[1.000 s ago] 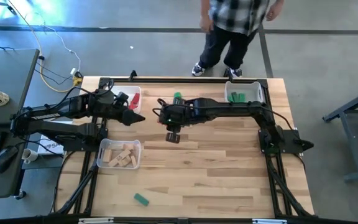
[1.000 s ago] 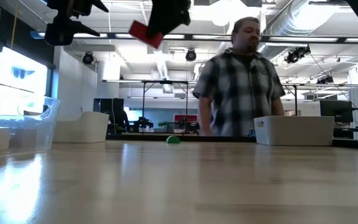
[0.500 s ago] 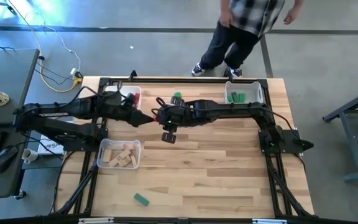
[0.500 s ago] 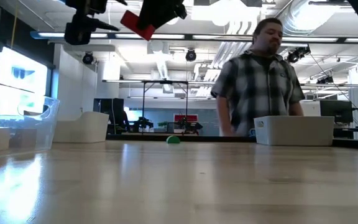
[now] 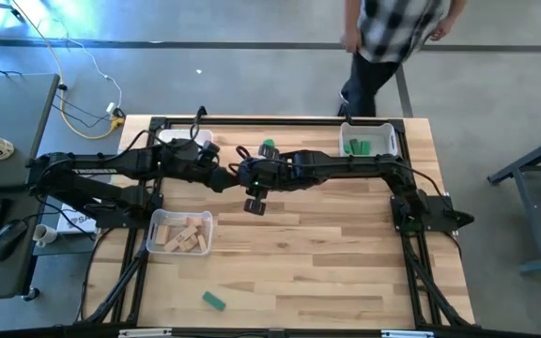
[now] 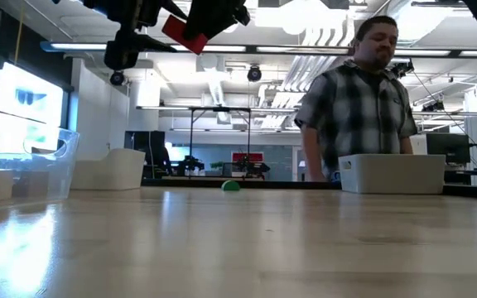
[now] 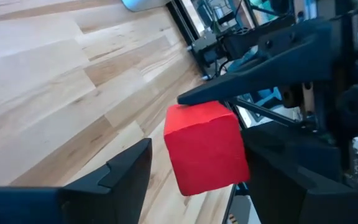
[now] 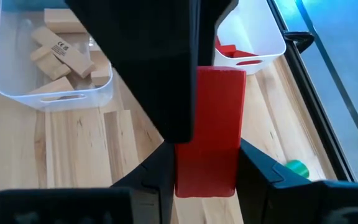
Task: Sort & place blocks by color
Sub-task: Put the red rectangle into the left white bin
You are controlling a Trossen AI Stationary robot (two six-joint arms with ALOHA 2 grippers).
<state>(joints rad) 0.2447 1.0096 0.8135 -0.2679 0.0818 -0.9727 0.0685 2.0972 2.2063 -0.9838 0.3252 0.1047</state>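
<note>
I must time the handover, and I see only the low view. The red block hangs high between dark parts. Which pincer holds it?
Observer: The right pincer holds the red block; its wrist view shows this.
Operator: And the left one?
Observer: The left pincer is open, with one finger on each side of the block and gaps between.
Operator: Where is the bin for red?
Observer: The white bin with red blocks stands at the table's far edge, on the left arm's side.
</note>
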